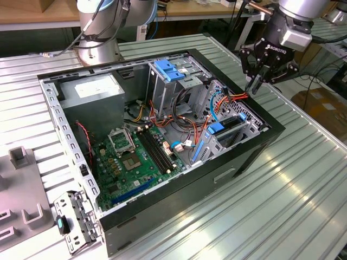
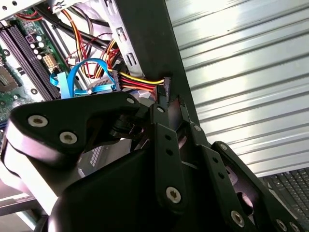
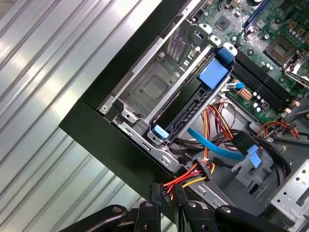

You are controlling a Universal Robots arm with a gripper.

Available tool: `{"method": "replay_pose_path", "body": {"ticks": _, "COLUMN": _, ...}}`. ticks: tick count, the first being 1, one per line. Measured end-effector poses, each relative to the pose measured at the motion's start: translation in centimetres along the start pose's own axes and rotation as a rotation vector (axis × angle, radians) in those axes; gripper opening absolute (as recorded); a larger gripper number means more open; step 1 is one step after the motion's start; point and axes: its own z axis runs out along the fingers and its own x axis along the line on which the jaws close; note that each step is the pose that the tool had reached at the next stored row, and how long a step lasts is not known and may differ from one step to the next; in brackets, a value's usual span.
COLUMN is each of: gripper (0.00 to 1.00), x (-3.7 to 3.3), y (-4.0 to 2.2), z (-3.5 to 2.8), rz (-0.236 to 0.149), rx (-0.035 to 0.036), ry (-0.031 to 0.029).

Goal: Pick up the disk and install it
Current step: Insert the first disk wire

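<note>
gripper was part open, no disk in it, just beside the pwr wires. disk sat in the drive cage. risk, imo: fingertips could snag those wires & pull the connector loose.

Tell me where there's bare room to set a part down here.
Bare ribbed table runs alongside the case on the exterior view's right. Crowded: cables fill the case around the drive cage, and grey fixtures occupy the exterior view's left.

Disk in drive cage, inside case
</note>
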Motion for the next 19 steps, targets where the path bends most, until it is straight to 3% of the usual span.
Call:
{"method": "replay_pose_path", "body": {"ticks": 4, "gripper": 0.25, "x": 0.01, "y": -0.02, "z": 0.21, "rz": -0.072, "rx": 0.0005, "ry": -0.0001}}
{"method": "replay_pose_path", "body": {"ticks": 8, "gripper": 0.25, "x": 0.01, "y": -0.02, "z": 0.68, "rz": -0.179, "rx": 0.0014, "ry": 0.0003}}
{"method": "replay_pose_path", "body": {"ticks": 13, "gripper": 0.25, "x": 0.01, "y": -0.02, "z": 0.96, "rz": -0.277, "rx": 0.0018, "ry": 0.0000}}
{"method": "replay_pose_path", "body": {"ticks": 17, "gripper": 0.25, "x": 0.01, "y": -0.02, "z": 1.29, "rz": -0.348, "rx": 0.0029, "ry": 0.0003}}
{"method": "replay_pose_path", "body": {"ticks": 19, "gripper": 0.25, "x": 0.01, "y": -0.02, "z": 1.43, "rz": -0.358, "rx": 0.0031, "ry": 0.0006}}
